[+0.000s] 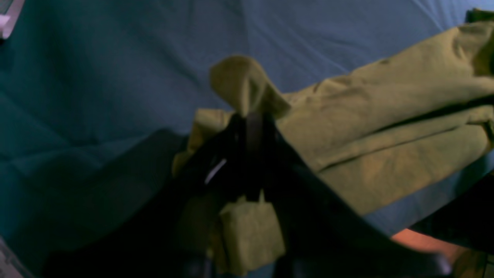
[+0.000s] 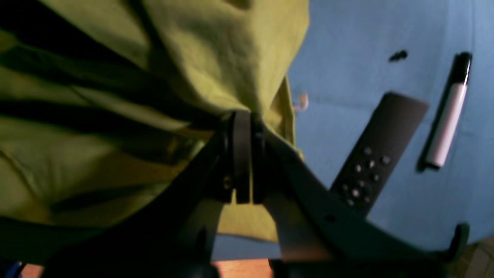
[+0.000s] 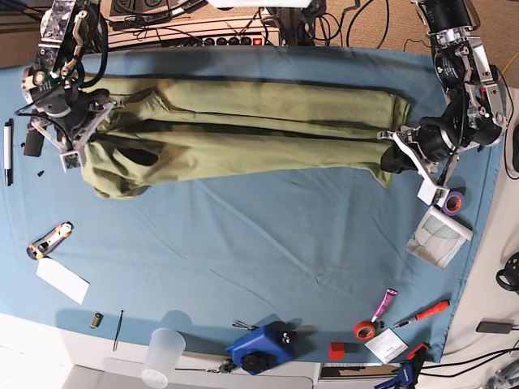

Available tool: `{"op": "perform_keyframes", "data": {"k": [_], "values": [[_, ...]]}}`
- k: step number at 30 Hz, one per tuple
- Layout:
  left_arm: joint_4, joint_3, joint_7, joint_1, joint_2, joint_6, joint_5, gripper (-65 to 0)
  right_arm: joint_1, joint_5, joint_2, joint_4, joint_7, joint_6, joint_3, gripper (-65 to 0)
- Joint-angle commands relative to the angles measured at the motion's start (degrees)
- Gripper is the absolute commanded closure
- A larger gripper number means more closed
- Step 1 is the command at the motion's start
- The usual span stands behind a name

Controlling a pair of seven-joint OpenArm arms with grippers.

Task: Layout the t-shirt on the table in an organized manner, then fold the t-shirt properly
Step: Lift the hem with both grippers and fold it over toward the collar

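T-shirt (image 3: pixel 243 130), olive green, stretched w/ long folds across far half of table (image 3: pixel 243 243), running nearly full width btw the two arms. Cloth sags and bunches at base-view left end, narrows at right end.

Left gripper (image 1: pixel 252 123) (base-view right): jaws clenched on a pinch of shirt edge; a nub of cloth pokes up past the fingertips, more fabric hangs below them. Rest of shirt trails away to right of wrist view over blue cloth.

Right gripper (image 2: pixel 243 119) (base-view left): jaws pressed together, grasping a gather of shirt; folds fan out from the pinch pt up and left in wrist view. Hem drops just beside the fingers.

Just beside right gripper, on table: black remote (image 2: pixel 376 154), w/ a black-capped marker (image 2: pixel 447 116) near it, apart from shirt. Small dark speck (image 2: pixel 397 56) farther off, can't tell what.

Loose items, near side of table: box cutter (image 3: pixel 49 241) and white card (image 3: pixel 62 281) at left; translucent cup (image 3: pixel 163 356) at near edge; blue tool (image 3: pixel 263 347) mid; pink tube (image 3: pixel 384 304), orange screwdriver (image 3: pixel 422 314), red tape roll (image 3: pixel 364 330) at right. Purple tape roll (image 3: pixel 453 201) and a paper sheet (image 3: pixel 438 235) lie near left gripper, right edge. Power strip (image 3: pixel 223 36) and cables beyond far edge.
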Motion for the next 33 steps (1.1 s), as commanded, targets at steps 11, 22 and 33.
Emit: {"op": "perform_keyframes", "data": {"k": [11,22,33], "values": [[1.16,-0.44,-0.70,3.69,-2.67,-0.17,-0.63,0.0,-3.76,6.16,0.31,0.94,-1.36,1.46,7.19,0.0],[1.09,-0.39,-2.38,5.25,-2.67,-0.42,-0.57,-18.2,-4.61,6.40,-5.55,0.76,-2.82,5.22,7.17,0.0],[1.09,-0.39,-8.70,9.33,-2.56,-0.35,0.46,-28.0,-5.22,12.59,-5.55,0.85,-2.01,6.75,7.17,-19.0]]}}
